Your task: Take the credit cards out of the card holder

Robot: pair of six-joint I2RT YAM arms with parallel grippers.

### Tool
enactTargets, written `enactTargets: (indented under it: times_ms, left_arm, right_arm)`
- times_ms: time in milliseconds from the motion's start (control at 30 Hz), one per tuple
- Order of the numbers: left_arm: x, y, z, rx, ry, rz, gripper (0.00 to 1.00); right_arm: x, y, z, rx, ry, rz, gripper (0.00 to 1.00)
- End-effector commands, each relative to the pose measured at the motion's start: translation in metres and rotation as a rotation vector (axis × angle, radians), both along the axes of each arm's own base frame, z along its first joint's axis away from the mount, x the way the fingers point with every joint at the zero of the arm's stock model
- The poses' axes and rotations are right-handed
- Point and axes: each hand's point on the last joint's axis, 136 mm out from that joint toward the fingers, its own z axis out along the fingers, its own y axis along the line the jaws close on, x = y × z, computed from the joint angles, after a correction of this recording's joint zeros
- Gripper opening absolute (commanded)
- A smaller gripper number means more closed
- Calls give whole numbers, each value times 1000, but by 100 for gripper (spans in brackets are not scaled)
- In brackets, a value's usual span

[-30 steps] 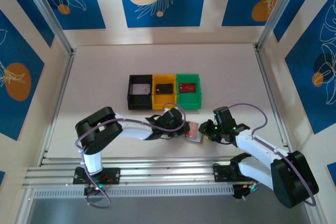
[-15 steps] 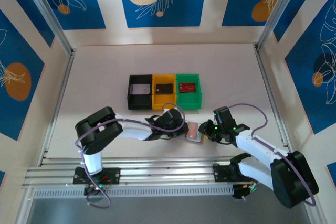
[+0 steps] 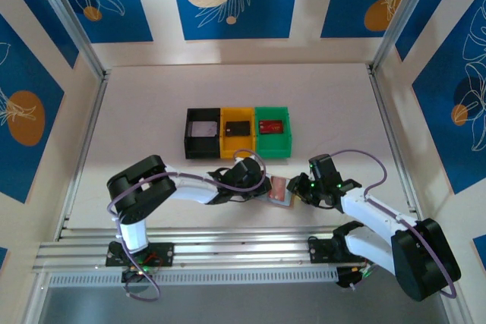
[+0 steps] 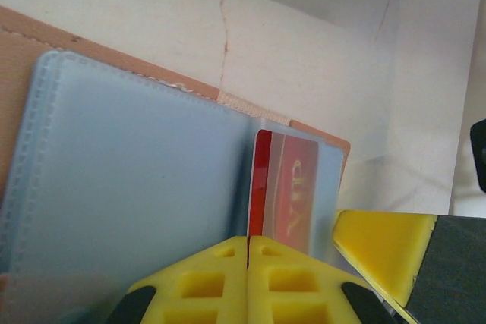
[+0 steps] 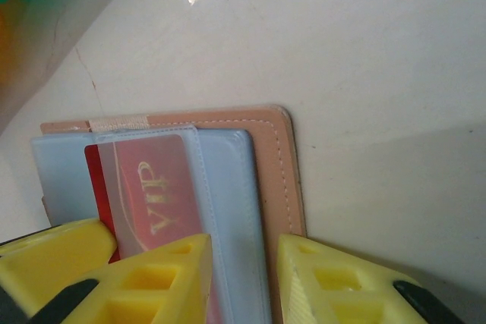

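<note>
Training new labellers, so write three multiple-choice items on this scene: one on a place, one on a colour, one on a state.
1. Where does the wallet lie? A in a bin; B on the table, between the left hand and the right hand; C against the far wall.
2. What colour is the card in the wallet's pocket? A red; B green; C black.
3. How do the left hand's fingers stand? A wide apart; B shut together; C around a bin.
Answers: 1 B, the top view shows it between them; 2 A, both wrist views show red; 3 B, the yellow fingers meet.
</note>
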Motion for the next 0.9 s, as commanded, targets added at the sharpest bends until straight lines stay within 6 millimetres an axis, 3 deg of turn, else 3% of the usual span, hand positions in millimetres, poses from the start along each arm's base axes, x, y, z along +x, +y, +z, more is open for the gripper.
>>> enactTargets:
  times_ms: [0,867]
  left_arm:
    - [6,4,12,-25,-25,23,0]
    - [13,29,42,-66,-85,73,0]
  right_arm:
    - [-6,-1,-4,1,29,2,30]
    - [-1,4,-11,7,40,25,27]
